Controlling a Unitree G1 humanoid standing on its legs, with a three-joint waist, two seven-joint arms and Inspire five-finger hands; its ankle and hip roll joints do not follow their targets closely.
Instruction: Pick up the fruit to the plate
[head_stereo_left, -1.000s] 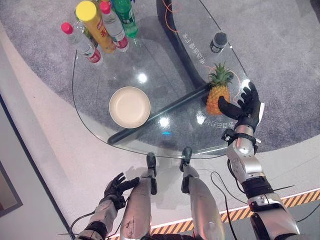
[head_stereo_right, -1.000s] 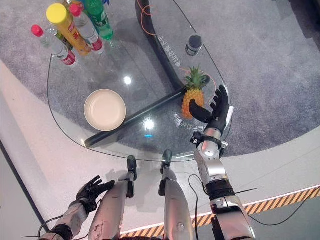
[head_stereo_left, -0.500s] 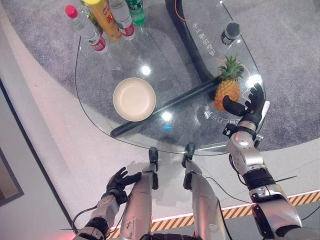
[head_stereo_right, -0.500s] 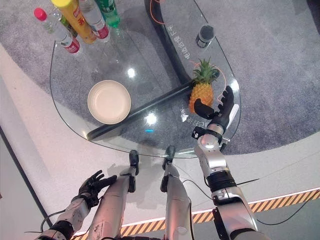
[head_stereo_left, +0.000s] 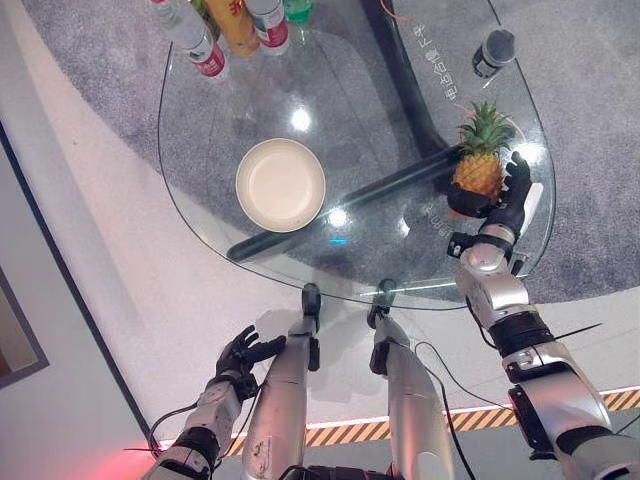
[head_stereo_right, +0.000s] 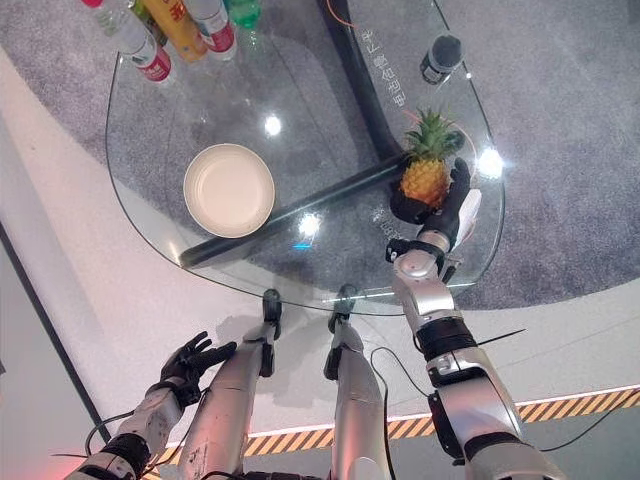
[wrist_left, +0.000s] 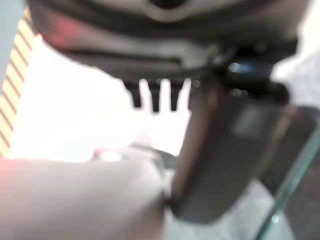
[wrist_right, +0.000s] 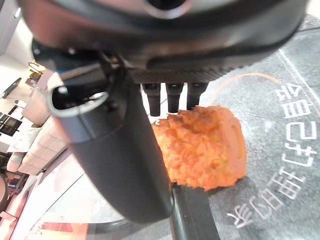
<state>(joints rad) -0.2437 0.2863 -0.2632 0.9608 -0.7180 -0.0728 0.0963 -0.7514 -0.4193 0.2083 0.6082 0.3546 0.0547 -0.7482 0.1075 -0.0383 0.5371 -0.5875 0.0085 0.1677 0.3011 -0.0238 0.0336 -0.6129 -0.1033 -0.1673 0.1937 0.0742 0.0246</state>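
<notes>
Still open, the fingers (wrist_right: 172, 97) and thumb of the right hand (head_stereo_left: 505, 200) were set round the lower body of the pineapple (head_stereo_left: 479, 165), fingers on one side and thumb on the other, but the fruit was not yet gripped while it lay on its side on the glass table (head_stereo_left: 200, 190), leafy crown pointing away from the robot. From the pineapple, the cream plate (head_stereo_left: 281, 185) lay well apart toward the robot's left, bare and flat on the glass, with a dark bar (head_stereo_left: 340, 205) under the tabletop running slantwise between them. Beyond the pineapple, farther from the robot, a small dark-capped jar (head_stereo_left: 494, 52) stood near the table's far edge. Far off from the pineapple, past the plate at the table's far left end, a cluster of bottles (head_stereo_left: 230, 25) stood together. The left hand (head_stereo_left: 243, 355) hung low, well apart from the pineapple and off the table, over the pale floor (head_stereo_left: 120, 300), its fingers spread and relaxed, holding nothing. Grey carpet (head_stereo_left: 600, 120) lay beneath and around the table.
</notes>
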